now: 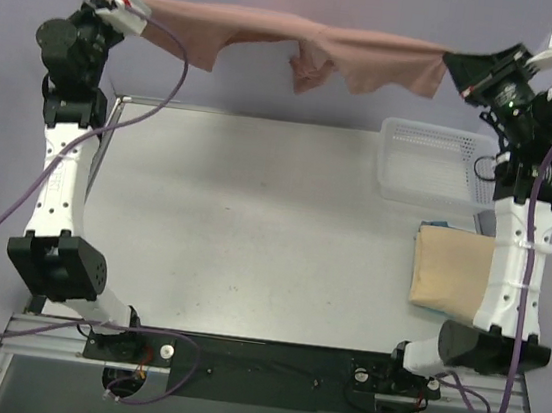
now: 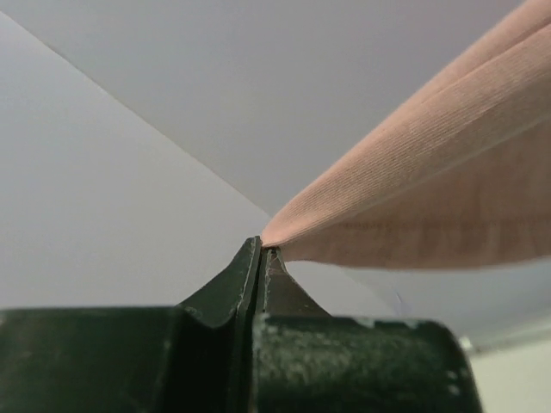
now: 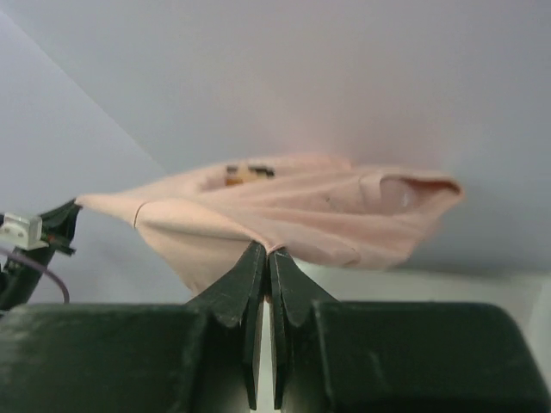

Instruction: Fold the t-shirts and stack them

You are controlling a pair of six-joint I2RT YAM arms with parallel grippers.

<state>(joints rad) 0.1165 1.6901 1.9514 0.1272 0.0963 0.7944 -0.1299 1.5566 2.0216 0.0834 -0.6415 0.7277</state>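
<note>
The dusty pink-brown t-shirt (image 1: 355, 57) hangs stretched in the air across the far edge of the table, sagging in the middle. My left gripper (image 1: 131, 9) is shut on its left corner, and my right gripper (image 1: 454, 65) is shut on its right corner. In the left wrist view the cloth (image 2: 430, 198) runs up and right from the closed gripper (image 2: 263, 248). In the right wrist view the shirt (image 3: 293, 206) spreads out from the closed gripper (image 3: 269, 251). The pale tan-yellow t-shirt (image 1: 449, 270) lies folded on the table at the right, partly behind my right arm.
A white plastic mesh basket (image 1: 433, 160) stands at the far right of the table (image 1: 244, 223), just behind the folded shirt. Purple cables loop from both arms. Grey walls close in behind and beside the table.
</note>
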